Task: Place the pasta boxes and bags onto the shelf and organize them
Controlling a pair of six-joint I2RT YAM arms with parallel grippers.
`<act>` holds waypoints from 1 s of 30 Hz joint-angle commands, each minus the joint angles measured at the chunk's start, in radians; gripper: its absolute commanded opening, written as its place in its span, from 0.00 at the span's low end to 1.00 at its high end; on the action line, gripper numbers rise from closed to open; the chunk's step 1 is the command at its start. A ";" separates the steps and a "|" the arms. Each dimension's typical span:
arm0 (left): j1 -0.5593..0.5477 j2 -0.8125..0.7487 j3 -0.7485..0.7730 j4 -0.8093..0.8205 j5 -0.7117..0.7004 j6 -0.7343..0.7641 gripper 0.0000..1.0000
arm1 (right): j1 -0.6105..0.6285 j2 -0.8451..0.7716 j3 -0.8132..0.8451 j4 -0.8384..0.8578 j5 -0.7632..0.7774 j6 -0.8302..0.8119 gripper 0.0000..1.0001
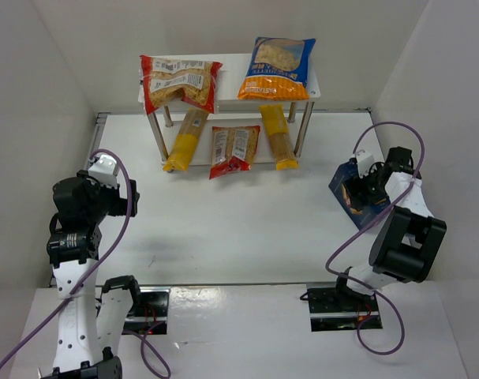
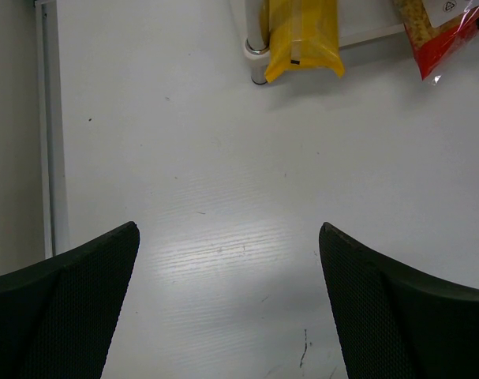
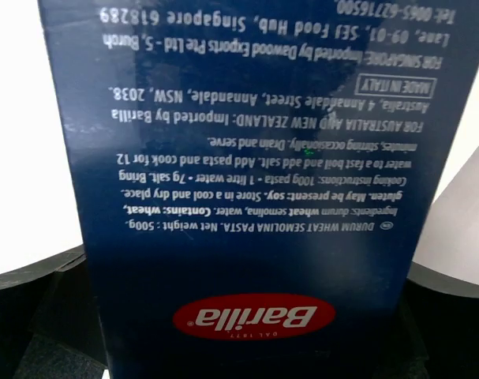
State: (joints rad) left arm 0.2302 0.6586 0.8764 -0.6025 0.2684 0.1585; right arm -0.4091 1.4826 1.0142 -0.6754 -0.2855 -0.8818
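The white shelf (image 1: pixel 227 101) stands at the back. A red-edged clear bag (image 1: pixel 179 82) and the orange-and-blue bag (image 1: pixel 278 68) lie on top of it. Under it lie two long yellow bags (image 1: pixel 185 140) (image 1: pixel 278 136) and a second red-edged bag (image 1: pixel 233 148). My right gripper (image 1: pixel 364 188) is starting to close on the dark blue Barilla box (image 1: pixel 352 197) at the right; the box fills the right wrist view (image 3: pixel 255 181) between the jaws. My left gripper (image 1: pixel 103 167) is open and empty at the left, over bare table (image 2: pixel 227 253). One yellow bag's end (image 2: pixel 302 35) shows in the left wrist view.
White walls close in the table on the left, back and right. A metal shelf leg (image 2: pixel 257 59) stands beside the yellow bag. A red bag corner (image 2: pixel 448 35) shows at the top right of the left wrist view.
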 commanded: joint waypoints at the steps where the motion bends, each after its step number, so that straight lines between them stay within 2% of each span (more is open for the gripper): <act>1: -0.005 -0.004 -0.005 0.015 0.026 0.018 1.00 | -0.005 0.033 -0.016 0.020 -0.053 -0.008 1.00; 4: -0.005 -0.004 -0.005 0.015 0.035 0.018 1.00 | -0.005 0.057 -0.016 -0.003 -0.079 -0.017 0.93; 7: -0.005 -0.004 -0.005 0.015 0.035 0.018 1.00 | -0.005 0.058 -0.006 -0.044 -0.090 -0.026 0.68; 8: -0.005 -0.004 -0.005 0.015 0.035 0.018 1.00 | -0.005 0.058 0.003 -0.055 -0.090 -0.026 0.55; 14: -0.005 -0.004 -0.005 0.015 0.035 0.018 1.00 | -0.005 -0.022 0.003 -0.111 -0.119 -0.026 0.29; 15: -0.005 -0.004 -0.005 0.015 0.035 0.018 1.00 | -0.005 -0.039 0.003 -0.137 -0.119 -0.026 0.19; 17: -0.005 -0.004 -0.005 0.015 0.035 0.018 1.00 | 0.006 -0.094 0.003 -0.171 -0.159 -0.026 0.08; 20: -0.005 -0.013 -0.005 0.015 0.035 0.018 1.00 | 0.064 -0.180 0.012 -0.208 -0.179 -0.014 0.00; 26: -0.005 -0.022 -0.005 0.015 0.035 0.018 1.00 | 0.240 -0.329 0.012 -0.220 -0.136 0.116 0.00; 30: -0.005 -0.022 -0.005 0.015 0.035 0.018 1.00 | 0.425 -0.358 0.032 -0.201 -0.080 0.217 0.00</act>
State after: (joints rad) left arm 0.2298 0.6498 0.8764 -0.6029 0.2768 0.1585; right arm -0.0711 1.1660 0.9962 -0.9043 -0.3622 -0.7597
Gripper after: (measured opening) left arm 1.000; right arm 0.768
